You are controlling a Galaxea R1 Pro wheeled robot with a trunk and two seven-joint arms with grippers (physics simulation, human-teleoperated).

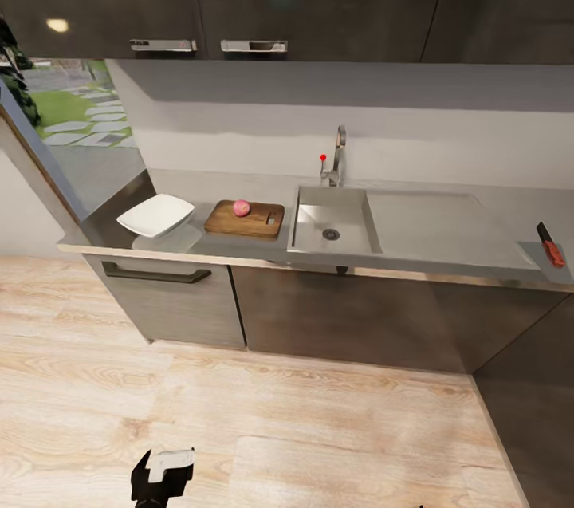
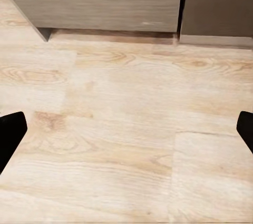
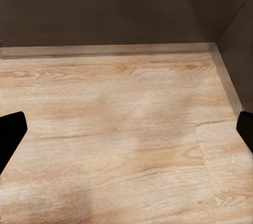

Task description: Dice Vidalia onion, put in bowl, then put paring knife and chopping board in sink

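head view: onion (image 1: 241,208) on chopping board (image 1: 245,219)

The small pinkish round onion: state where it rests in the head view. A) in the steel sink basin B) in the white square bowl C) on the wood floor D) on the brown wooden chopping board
D: the small pinkish round onion sits on top of the brown wooden chopping board, between the white square bowl and the stainless-steel sink, whose basin holds nothing but its drain.
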